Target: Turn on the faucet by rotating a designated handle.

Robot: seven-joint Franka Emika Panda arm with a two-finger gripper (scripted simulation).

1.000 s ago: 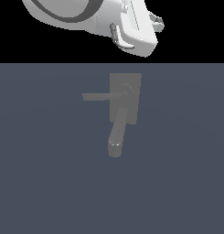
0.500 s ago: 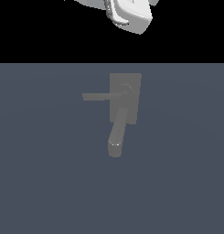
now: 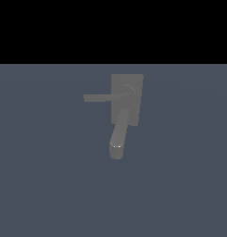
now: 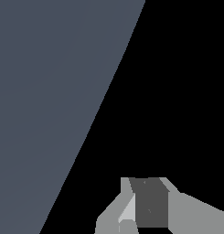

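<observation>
Grey and matte, the faucet [image 3: 125,111] stands alone on the dark blue-grey floor [image 3: 40,185] in the exterior view, and we see no arm there at all. Its handle [image 3: 103,97] is a thin flat bar whose long axis runs level, from the hub toward the exterior view's left, while the thick spout [image 3: 118,134] points toward the camera. In the wrist view we find only the floor, black emptiness and part of the gripper [image 4: 145,205]; the faucet does not appear, so we judge the pincer points away from it. Whether the pincer is spread or pressed together, we cannot tell.
</observation>
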